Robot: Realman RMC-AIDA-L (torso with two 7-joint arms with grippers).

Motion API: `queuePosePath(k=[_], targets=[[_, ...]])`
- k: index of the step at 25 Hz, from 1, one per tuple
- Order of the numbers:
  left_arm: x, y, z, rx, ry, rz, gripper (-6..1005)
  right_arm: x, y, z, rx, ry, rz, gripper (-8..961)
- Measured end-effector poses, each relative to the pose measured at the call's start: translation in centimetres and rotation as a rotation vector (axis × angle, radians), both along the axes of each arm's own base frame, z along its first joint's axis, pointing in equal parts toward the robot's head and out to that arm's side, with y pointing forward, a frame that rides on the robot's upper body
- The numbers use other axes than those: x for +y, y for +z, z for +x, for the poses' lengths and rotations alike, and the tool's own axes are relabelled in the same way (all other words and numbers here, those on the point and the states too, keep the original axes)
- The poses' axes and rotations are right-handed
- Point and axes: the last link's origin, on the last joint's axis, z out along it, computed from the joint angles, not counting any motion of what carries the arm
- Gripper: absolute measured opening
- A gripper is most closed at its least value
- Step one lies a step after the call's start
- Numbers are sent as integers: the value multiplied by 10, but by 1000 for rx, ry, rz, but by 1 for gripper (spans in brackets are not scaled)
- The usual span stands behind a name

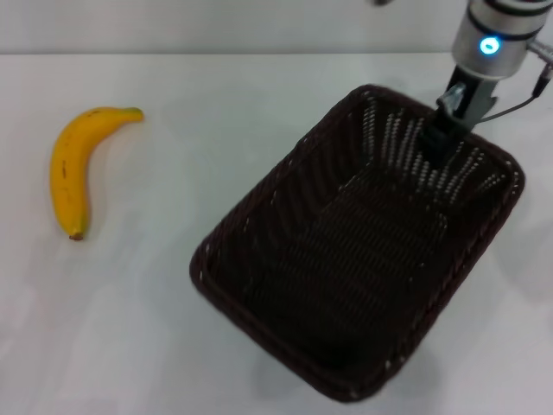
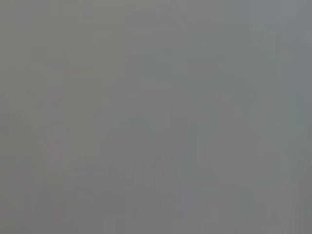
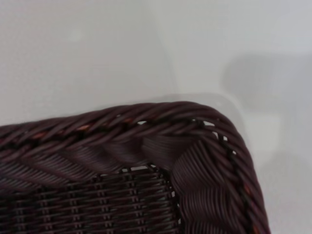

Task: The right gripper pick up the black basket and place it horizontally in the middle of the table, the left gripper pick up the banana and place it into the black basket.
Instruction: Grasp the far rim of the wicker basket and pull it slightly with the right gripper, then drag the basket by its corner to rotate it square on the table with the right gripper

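Note:
The black basket [image 1: 363, 251] lies diagonally on the white table [image 1: 216, 78], right of the middle, and it holds nothing. My right gripper [image 1: 442, 131] comes down from the upper right onto the basket's far wall, at the braided rim. The right wrist view shows one corner of the basket's rim [image 3: 185, 122] close up over the table. The banana [image 1: 73, 164] lies on the table at the far left, well apart from the basket, stem end pointing up and to the right. My left gripper is out of view; the left wrist view shows only plain grey.
The right arm's silver cylinder with its blue light [image 1: 490, 45] and thin cables [image 1: 518, 104] stands above the basket's far right corner. Bare white tabletop [image 1: 164, 259] lies between the banana and the basket.

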Motion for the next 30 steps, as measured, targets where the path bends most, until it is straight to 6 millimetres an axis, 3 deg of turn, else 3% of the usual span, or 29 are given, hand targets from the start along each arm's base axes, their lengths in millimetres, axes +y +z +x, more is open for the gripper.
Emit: queuePosePath(k=[13, 25, 30], targets=[[12, 0, -3, 4, 26, -22, 889, 3, 40, 16, 135, -339, 219, 168], [24, 6, -4, 22, 36, -22, 889, -5, 80, 61, 280, -584, 417, 160], [37, 8, -4, 29, 39, -35, 889, -14, 78, 63, 274, -636, 417, 155]])
